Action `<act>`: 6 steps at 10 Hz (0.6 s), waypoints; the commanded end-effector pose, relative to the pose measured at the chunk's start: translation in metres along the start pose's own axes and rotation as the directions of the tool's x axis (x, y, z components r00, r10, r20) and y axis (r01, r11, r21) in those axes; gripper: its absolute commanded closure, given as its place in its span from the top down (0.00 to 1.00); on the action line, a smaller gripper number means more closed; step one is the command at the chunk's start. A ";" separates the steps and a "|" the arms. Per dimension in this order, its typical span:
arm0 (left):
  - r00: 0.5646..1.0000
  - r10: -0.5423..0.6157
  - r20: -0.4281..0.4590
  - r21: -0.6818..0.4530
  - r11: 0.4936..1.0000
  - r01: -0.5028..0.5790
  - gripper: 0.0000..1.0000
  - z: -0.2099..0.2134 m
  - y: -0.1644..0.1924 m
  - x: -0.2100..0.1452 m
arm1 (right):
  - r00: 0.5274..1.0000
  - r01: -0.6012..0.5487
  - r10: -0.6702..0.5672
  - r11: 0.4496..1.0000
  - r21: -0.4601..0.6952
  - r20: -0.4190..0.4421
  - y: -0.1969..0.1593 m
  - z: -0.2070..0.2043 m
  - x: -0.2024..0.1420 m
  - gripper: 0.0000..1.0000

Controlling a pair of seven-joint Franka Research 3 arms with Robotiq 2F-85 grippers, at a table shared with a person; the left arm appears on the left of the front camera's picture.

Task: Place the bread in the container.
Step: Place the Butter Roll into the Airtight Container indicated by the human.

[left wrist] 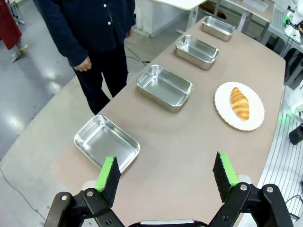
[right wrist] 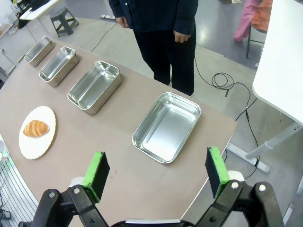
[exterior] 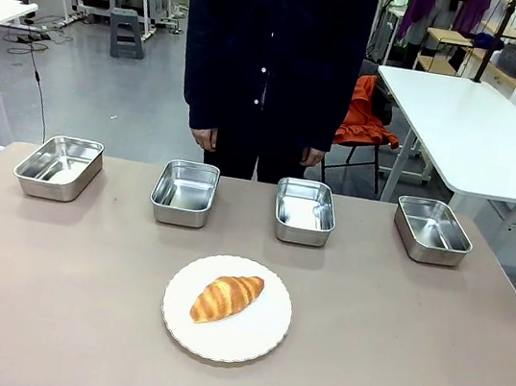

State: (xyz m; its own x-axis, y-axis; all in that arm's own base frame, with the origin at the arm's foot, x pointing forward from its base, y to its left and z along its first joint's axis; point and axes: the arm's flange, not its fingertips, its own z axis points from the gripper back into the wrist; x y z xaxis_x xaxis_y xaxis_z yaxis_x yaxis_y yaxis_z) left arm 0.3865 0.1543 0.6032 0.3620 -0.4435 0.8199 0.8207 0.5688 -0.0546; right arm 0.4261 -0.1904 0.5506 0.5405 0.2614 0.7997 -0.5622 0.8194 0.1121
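I have the bread [exterior: 226, 298] at lower centre of the front view, lying on a white plate [exterior: 260, 341] on the table [exterior: 428, 354]. Above it, across the middle of the frame, four steel trays sit in a row, well apart from one another: the left tray [exterior: 58, 166], the second tray [exterior: 184, 192], the third tray [exterior: 304, 210] and the right tray [exterior: 433, 229]. The bread touches none of them; it lies nearer the camera, below the gap between the second and third trays. A person [exterior: 274, 50] stands at top centre behind those two trays, hands hanging at the sides.

In the left wrist view my left gripper [left wrist: 166, 161] rises from the bottom edge with its jaws spread wide and nothing between the green pads [left wrist: 108, 174]; the left tray lies just above its left finger. In the right wrist view my right gripper [right wrist: 156, 158] is also fully spread and holds nothing, with the right tray at frame centre above it.
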 end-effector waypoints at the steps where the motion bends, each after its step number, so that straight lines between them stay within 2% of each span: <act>1: 1.000 -0.006 -0.003 0.005 1.000 0.006 1.00 0.002 0.000 0.000 | 1.000 -0.017 0.017 1.000 0.012 0.026 -0.002 -0.002 0.000 1.00; 6: 1.000 -0.006 -0.003 0.005 1.000 0.006 1.00 0.002 0.000 0.000 | 1.000 -0.017 0.017 1.000 0.012 0.026 -0.002 -0.002 0.000 1.00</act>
State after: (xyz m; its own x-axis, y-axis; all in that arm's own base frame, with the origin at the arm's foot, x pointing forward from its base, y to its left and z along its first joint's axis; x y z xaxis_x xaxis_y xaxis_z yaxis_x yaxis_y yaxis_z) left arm 0.3865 0.1543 0.6033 0.3619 -0.4436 0.8199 0.8207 0.5688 -0.0545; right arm 0.4259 -0.1904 0.5505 0.5411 0.2613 0.7994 -0.5632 0.8185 0.1137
